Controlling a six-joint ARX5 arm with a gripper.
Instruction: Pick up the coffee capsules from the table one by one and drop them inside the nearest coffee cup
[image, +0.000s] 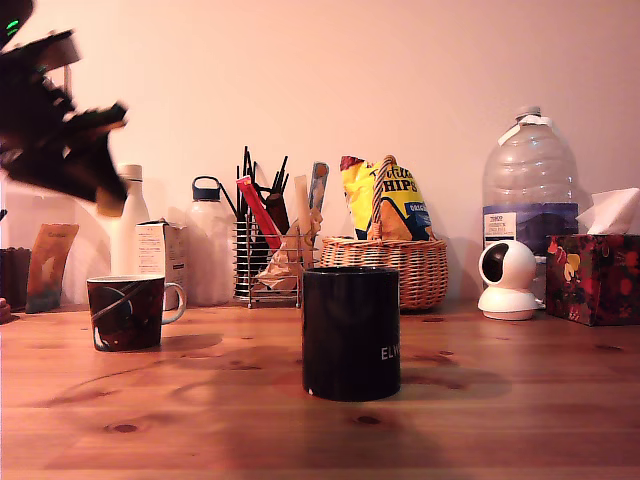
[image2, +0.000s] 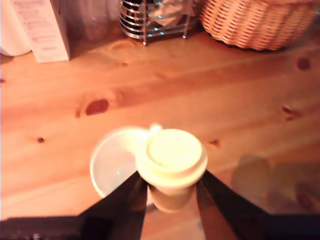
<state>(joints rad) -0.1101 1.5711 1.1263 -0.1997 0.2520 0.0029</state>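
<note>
Gripper (image2: 171, 192) closed about the tapered body of the cream coffee capsule (image2: 171, 159), rim uppermost, carried aloft at the exterior view's left. The wrist view shows it overlapping the white-lined mouth of the patterned mug (image: 126, 311), though offset toward one side of the rim. Risk: released here, the capsule may strike the rim and bounce onto the wooden table (image: 520, 400) — alignment appears incomplete. The black mug (image: 351, 333) stands well apart.
</note>
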